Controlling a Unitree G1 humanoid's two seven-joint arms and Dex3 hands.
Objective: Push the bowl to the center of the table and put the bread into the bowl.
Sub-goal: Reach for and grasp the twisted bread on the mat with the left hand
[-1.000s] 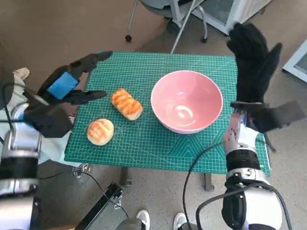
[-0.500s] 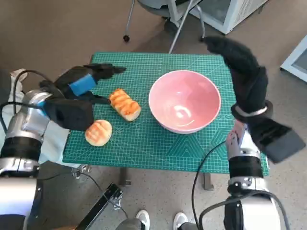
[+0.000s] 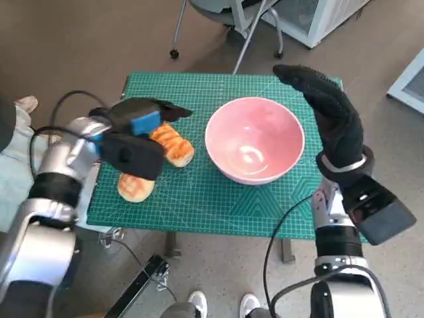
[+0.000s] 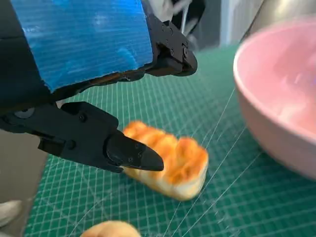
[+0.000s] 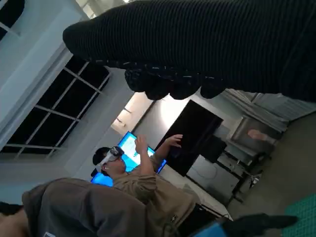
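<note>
Bowl (image 3: 255, 140), near table (image 3: 199, 199) centre, right hand (image 3: 328, 116) raised off its right side, grasping nothing; loaf (image 3: 173, 143) just left of bowl, left hand (image 3: 136, 132) spread above it, empty: advisable to straddle loaf's long sides squarely before closing.

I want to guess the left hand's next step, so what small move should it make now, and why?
Probably lower the left hand and close its fingers on the long bread. The hand is open above that bread, holding nothing, and the bowl beside it has no bread in it.
</note>
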